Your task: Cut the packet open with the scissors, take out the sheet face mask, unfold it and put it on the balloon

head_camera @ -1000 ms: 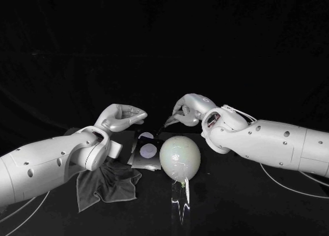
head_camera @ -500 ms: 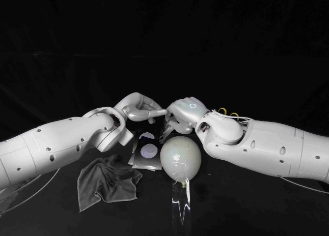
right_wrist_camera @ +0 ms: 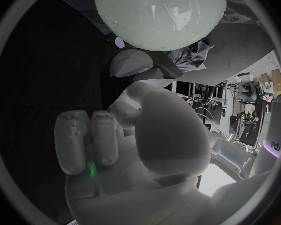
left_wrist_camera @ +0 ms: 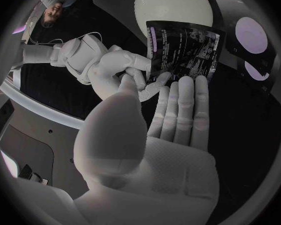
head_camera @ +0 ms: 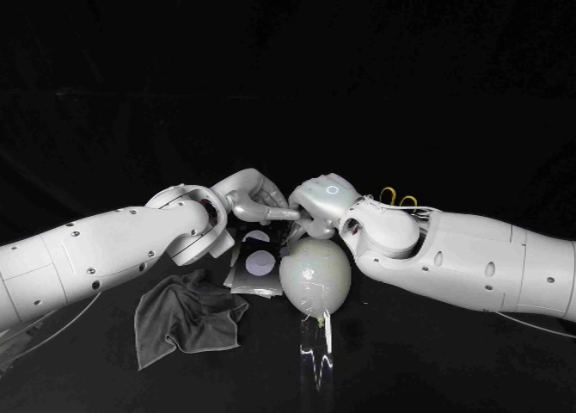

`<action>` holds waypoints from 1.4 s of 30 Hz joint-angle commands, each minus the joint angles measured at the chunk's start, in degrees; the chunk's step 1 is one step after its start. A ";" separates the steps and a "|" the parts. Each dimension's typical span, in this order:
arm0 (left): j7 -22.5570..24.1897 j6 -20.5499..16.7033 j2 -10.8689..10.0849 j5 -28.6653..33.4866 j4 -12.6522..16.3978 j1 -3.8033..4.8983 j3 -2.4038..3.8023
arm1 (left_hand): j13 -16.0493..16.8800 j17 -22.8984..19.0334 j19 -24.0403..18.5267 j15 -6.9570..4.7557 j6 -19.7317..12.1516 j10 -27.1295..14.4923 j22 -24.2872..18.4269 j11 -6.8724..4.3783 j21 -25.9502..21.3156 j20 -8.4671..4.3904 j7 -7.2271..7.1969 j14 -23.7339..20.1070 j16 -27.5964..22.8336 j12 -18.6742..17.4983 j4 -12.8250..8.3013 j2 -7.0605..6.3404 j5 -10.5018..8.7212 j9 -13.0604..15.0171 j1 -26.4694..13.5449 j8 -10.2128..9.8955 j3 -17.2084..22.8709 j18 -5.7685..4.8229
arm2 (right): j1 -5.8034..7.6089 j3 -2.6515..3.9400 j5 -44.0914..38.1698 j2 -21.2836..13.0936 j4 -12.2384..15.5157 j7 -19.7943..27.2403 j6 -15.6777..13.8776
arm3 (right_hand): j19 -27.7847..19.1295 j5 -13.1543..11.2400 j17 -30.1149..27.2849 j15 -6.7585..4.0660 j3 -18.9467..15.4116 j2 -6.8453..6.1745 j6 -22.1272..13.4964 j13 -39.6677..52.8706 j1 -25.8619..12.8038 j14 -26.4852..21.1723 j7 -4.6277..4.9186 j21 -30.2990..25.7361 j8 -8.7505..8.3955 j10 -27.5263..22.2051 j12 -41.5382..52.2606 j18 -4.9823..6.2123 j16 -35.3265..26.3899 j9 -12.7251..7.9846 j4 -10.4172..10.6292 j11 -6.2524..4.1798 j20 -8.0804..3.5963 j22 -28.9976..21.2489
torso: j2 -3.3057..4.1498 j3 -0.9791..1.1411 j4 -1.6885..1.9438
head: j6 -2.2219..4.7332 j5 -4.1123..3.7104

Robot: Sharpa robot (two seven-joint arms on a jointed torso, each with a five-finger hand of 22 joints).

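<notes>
- packet is held up off the table, right between the two hands, just over the balloon
- one corner of it is pinched by the right hand, the rest of that hand's fingers are curled in tight
- left hand is brought right up against the right one; its fingers are stretched out straight and side by side, tips at the packet's near edge, thumb set apart from them
- whether the packet is actually gripped by the left hand can't be told, tbh
- packet looks uncut, printed side is turned toward the left wrist camera
- balloon is lying on the table below the hands, pale and egg-shaped, knot end toward the robot
- a dark card with pale round patches is laid just beside the balloon on the robot's left
- a grey cloth is crumpled near the card, under the left arm
</notes>
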 commanded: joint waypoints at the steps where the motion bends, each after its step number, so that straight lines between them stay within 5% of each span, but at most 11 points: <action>1: -3.24 3.39 -0.02 -3.69 0.75 -0.07 -0.04 | 0.17 0.19 0.21 -0.44 -0.19 0.13 0.26 -0.21 0.53 -0.33 -0.50 0.18 0.67 0.45 0.05 -0.65 -0.02 -0.50 -0.23 -0.24 -0.35 0.62 | 0.19 0.18 -1.84 -0.03 -0.06 -2.08 1.30 | 6.03 0.14 15.08 -0.76 0.41 0.64 0.37 49.82 0.11 6.48 -0.06 0.20 0.57 10.07 15.29 -0.79 0.33 6.87 0.04 -3.47 -0.23 15.05 | 0.01 -0.02 0.07 | -0.07 -0.12; 18: -6.91 3.80 0.59 -5.20 1.71 -0.12 -0.05 | 2.46 2.50 3.17 -1.18 -2.36 -0.30 4.67 -0.76 8.20 -2.85 -0.71 5.74 9.88 4.10 0.15 -0.63 0.15 0.80 -0.74 2.81 -0.51 0.60 | 0.10 0.19 -1.42 0.00 0.54 -2.97 2.00 | 6.03 0.14 15.08 -0.76 0.53 0.60 0.42 49.82 0.01 6.48 -0.10 0.20 0.65 10.07 15.29 -0.79 0.33 6.91 -0.03 -3.49 -0.23 15.05 | -0.03 0.00 -0.03 | -0.48 -0.25; 20: -7.63 3.60 0.86 -5.21 1.71 -0.13 -0.06 | 3.03 2.82 3.59 -1.46 -2.53 -0.36 5.49 -0.84 9.60 -3.38 -0.74 6.83 11.25 5.08 0.04 -0.10 0.08 1.17 -1.01 3.61 -0.16 0.68 | 0.09 0.19 -1.40 -0.01 0.73 -3.03 2.11 | 6.03 0.14 15.08 -0.77 0.57 0.59 0.42 49.82 0.00 6.48 -0.11 0.20 0.67 10.07 15.29 -0.79 0.33 6.91 -0.05 -3.50 -0.23 15.05 | -0.03 -0.04 -0.05 | -0.52 -0.27; 25: -9.91 4.04 1.41 -6.38 1.70 -0.12 -0.06 | 4.80 13.99 4.38 -2.13 -3.02 -0.50 7.76 -1.45 13.41 -4.55 -1.29 13.38 18.71 8.16 -0.04 1.15 -0.01 2.20 -0.87 6.00 0.52 0.65 | 0.08 0.19 -1.38 -0.11 1.13 -3.20 2.25 | 6.03 0.14 15.08 -0.77 0.61 0.58 0.42 49.82 -0.02 6.48 -0.12 0.20 0.69 10.07 15.29 -0.79 0.33 6.92 -0.08 -3.50 -0.23 15.05 | -0.05 -0.01 -0.03 | -0.53 -0.24; 35: -13.32 5.17 2.20 -9.07 1.55 -0.12 -0.06 | 5.64 15.19 4.20 -2.32 -3.64 -1.26 8.84 -1.59 15.14 -4.90 -1.44 14.40 19.78 9.57 -0.07 2.21 -0.01 2.55 -0.32 7.07 1.29 0.62 | 0.05 0.20 -1.40 -0.32 1.79 -3.53 2.40 | 6.03 0.14 15.08 -0.78 0.71 0.56 0.43 49.82 -0.05 6.48 -0.13 0.20 0.73 10.07 15.29 -0.79 0.33 6.94 -0.15 -3.52 -0.24 15.05 | -0.06 0.00 -0.05 | -0.50 -0.19; 42: -14.53 5.15 2.45 -10.14 1.48 -0.12 -0.06 | 6.51 18.36 4.38 -2.86 -3.34 -1.01 9.89 -2.17 16.92 -5.34 -2.01 16.54 21.52 11.27 -0.25 4.54 -0.03 2.87 3.09 8.35 4.41 0.69 | 0.04 0.20 -1.42 -0.51 2.30 -3.72 2.58 | 6.03 0.13 15.08 -0.80 0.82 0.54 0.44 49.82 -0.10 6.48 -0.14 0.20 0.77 10.07 15.29 -0.79 0.33 6.96 -0.21 -3.53 -0.25 15.05 | -0.02 -0.02 -0.04 | -0.49 -0.23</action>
